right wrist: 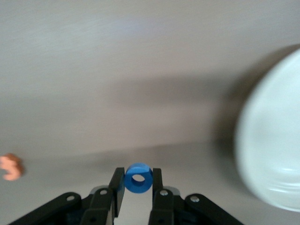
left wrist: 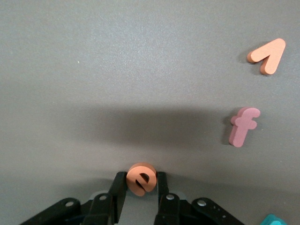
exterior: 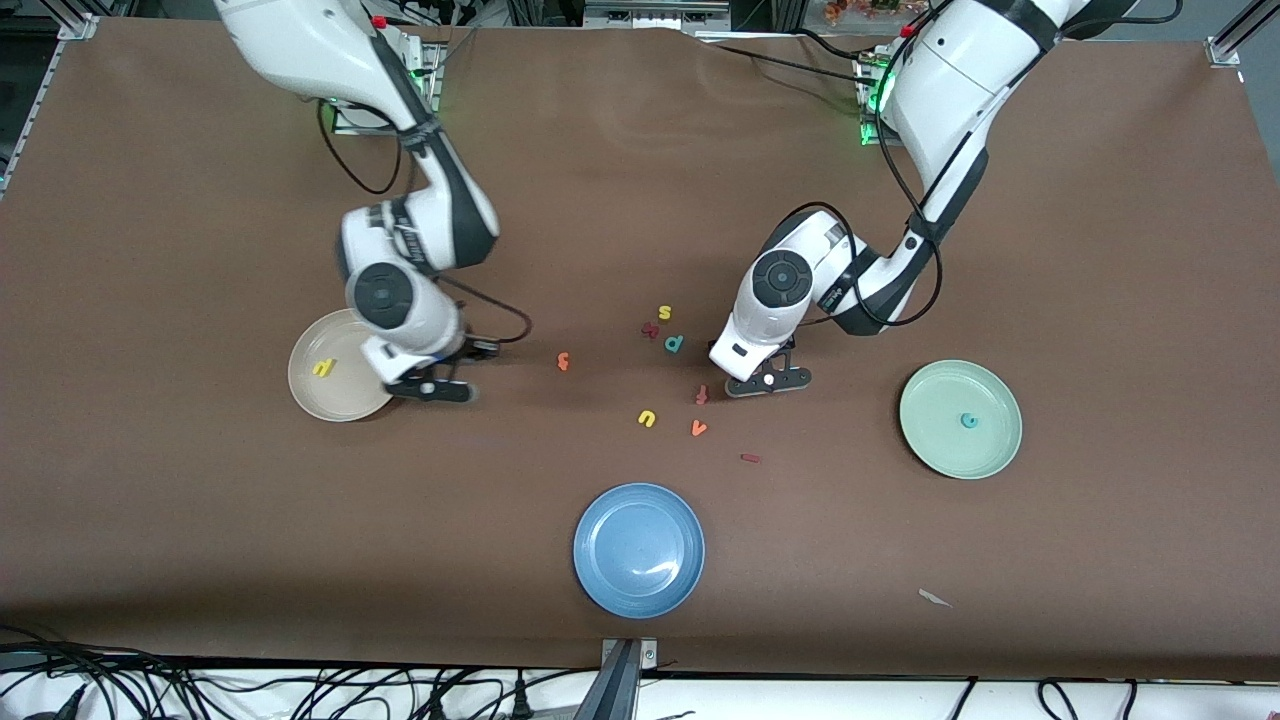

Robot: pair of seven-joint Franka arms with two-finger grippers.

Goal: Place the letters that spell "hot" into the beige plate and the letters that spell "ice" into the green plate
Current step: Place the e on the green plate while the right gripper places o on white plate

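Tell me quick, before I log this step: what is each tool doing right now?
Left tool: closing on the orange e.
Right tool: shut on the blue o, beside the beige plate.

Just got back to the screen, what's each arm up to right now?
The left claw is closing on the orange e, low over the table beside the red-orange f. The right claw holds the blue o just beside the beige plate, where the yellow h already lies. The teal c is in the green plate. The orange t and dark red i are on the table.
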